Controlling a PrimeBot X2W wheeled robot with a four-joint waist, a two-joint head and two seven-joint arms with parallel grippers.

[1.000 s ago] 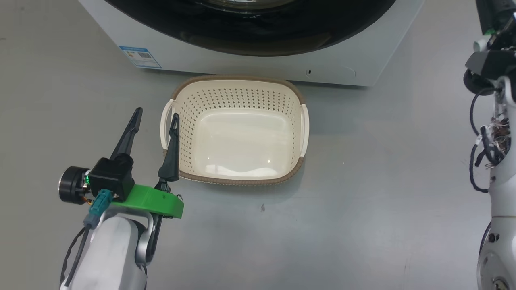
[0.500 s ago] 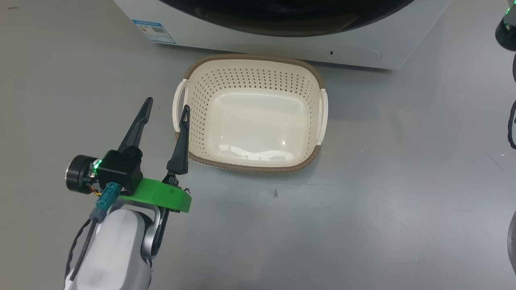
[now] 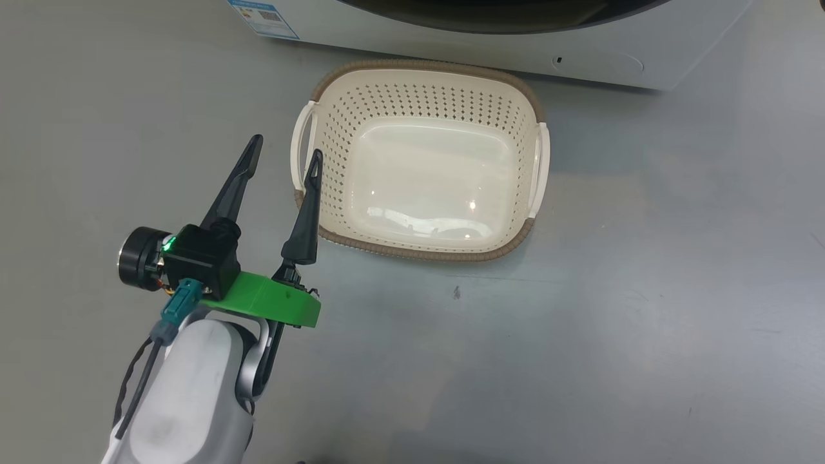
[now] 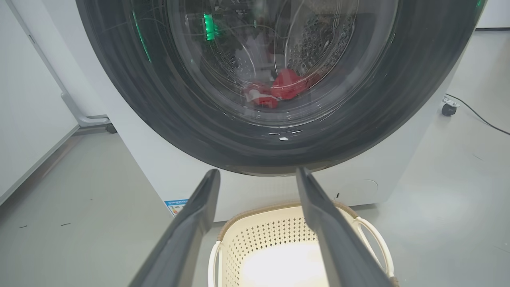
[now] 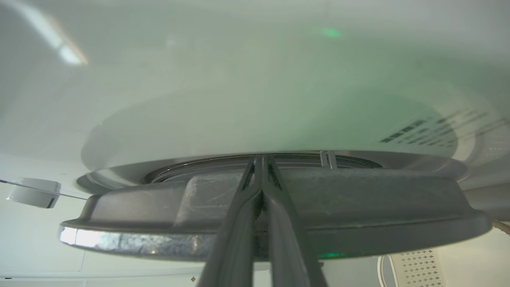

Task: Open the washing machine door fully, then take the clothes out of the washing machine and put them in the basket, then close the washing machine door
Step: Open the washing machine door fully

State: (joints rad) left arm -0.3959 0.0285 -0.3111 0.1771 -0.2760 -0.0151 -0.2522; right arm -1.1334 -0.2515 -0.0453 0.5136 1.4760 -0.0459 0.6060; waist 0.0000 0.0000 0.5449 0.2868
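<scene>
The washing machine stands on the floor ahead of me. Its washing machine door looks shut or barely ajar, so I judge that opening it is the step in hand. The basket sits empty on the floor just beside the machine's foot, below the door. The clothes lie low in the drum, seen through the door. My right end effector is pinched closed and empty, its fingers lying across the door's grey edge. I cannot tell whether the tips are hooked behind it. My left end effector hangs spread wide, holding nothing, beside the basket's left handle. To do this well, I should seat the tips properly behind the rim, pull along the hinge's arc rather than straight out, and keep my left arm clear of the swing.
</scene>
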